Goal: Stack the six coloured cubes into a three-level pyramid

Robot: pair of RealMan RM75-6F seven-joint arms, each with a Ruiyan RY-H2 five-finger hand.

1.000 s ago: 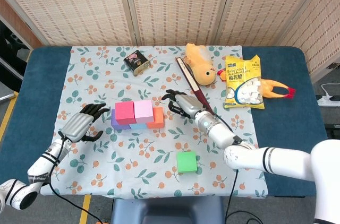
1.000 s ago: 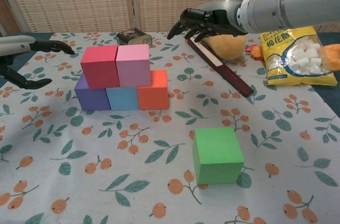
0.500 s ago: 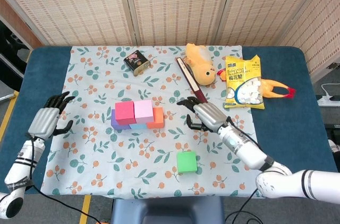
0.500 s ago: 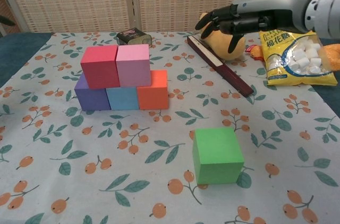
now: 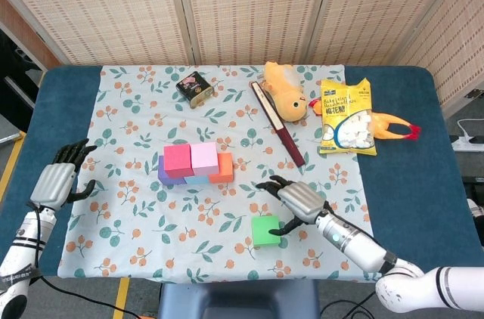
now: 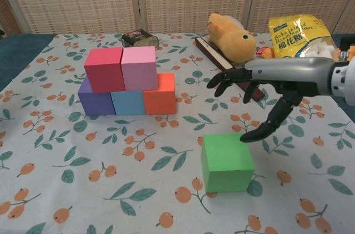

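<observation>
**Cubes: five stacked, green one sitting out front**

Green cube (image 6: 226, 162) sits alone on the flowered tablecloth (image 5: 151, 236), near the front edge and well apart from the stack. The stack has purple (image 6: 92, 102), blue (image 6: 127, 102) and orange (image 6: 160, 93) cubes along the bottom, with red (image 6: 104, 69) and pink (image 6: 139, 67) on top. From the head view the purple and blue ones are mostly hidden under the upper pair.

My right hand (image 6: 258, 87) hovers just above and to the right of the green cube, fingers spread, thumb pointing down toward the cube's top corner. It's holding nothing. Can't tell from either view if the thumb tip actually touches the cube.

My left hand (image 5: 60, 177) is over at the table's left side, off the cloth, above the dark blue table cover (image 5: 23, 130), fingers apart and empty. The chest view doesn't catch it at all.

At the back of the cloth: a small dark tin (image 5: 193, 88), a yellow plush duck (image 5: 285, 92), a long dark flat stick (image 5: 277, 123) and a yellow snack bag (image 5: 346, 116). There's a rubber chicken (image 5: 393, 127) half tucked behind the bag. My arm cuts off part of the stick in the chest view. Woven screen panels (image 5: 249, 9) behind the table.
</observation>
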